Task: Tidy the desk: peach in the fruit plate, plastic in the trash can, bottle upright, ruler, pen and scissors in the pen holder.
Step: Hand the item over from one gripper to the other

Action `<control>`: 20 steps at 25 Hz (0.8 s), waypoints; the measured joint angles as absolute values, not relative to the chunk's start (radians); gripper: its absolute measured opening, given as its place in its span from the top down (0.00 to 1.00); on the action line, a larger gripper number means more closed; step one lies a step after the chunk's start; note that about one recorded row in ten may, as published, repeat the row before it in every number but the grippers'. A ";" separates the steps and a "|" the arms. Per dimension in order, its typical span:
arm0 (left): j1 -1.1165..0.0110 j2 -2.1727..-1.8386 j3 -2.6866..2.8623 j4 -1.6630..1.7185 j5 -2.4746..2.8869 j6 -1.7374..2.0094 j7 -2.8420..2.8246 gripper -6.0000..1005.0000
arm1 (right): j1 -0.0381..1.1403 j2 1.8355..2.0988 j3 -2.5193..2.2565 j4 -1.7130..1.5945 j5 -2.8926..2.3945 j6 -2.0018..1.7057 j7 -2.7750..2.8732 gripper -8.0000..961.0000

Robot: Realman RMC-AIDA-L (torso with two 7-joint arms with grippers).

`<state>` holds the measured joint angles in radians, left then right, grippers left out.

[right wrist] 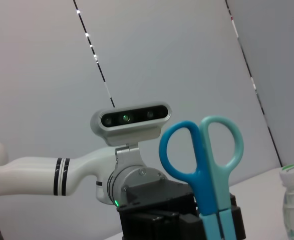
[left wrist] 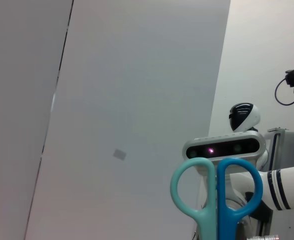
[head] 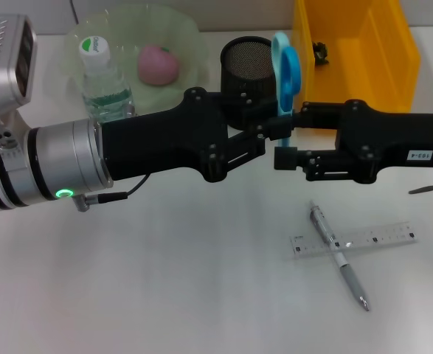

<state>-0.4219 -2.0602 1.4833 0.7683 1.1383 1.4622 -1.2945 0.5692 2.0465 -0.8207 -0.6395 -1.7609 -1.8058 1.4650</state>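
left end effector (head: 264, 140): clamped on scissors (head: 285, 70), handles up | right end effector (head: 284, 147): open around them | pen holder (head: 246, 66): just behind

Scissors (head: 285, 70): one pair, blue handles, upper middle of the head view.
Peach (head: 158, 63): one, pink, upper left.
Fruit plate (head: 190, 33): one, pale green, upper left.
Bottle (head: 104, 81): one, clear with a green and white cap, upper left.
Pen holder (head: 244, 55): one, black mesh, upper middle.
Trash can (head: 364, 66): one, yellow, upper right.
Pen (head: 339, 255): one, silver, lower right.
Ruler (head: 378, 238): one, clear, lower right, crossed by the pen.
Robot arms: two, one from each side.
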 joint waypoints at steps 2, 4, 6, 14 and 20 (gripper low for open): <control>-0.423 -2.061 1.483 0.768 1.138 1.465 -1.295 0.76 | 0.572 2.050 -0.821 -0.640 -1.769 -1.805 1.465 0.27; -0.424 -2.062 1.483 0.769 1.138 1.466 -1.295 0.76 | 0.578 2.053 -0.821 -0.636 -1.776 -1.804 1.465 0.27; -0.424 -2.062 1.483 0.769 1.138 1.466 -1.295 0.76 | 0.578 2.054 -0.821 -0.636 -1.777 -1.804 1.465 0.27; -0.424 -2.062 1.483 0.772 1.138 1.465 -1.295 0.76 | 0.581 2.060 -0.821 -0.638 -1.778 -1.783 1.462 0.28; -0.425 -2.062 1.483 0.775 1.138 1.465 -1.295 0.76 | 0.581 2.061 -0.821 -0.638 -1.778 -1.780 1.457 0.34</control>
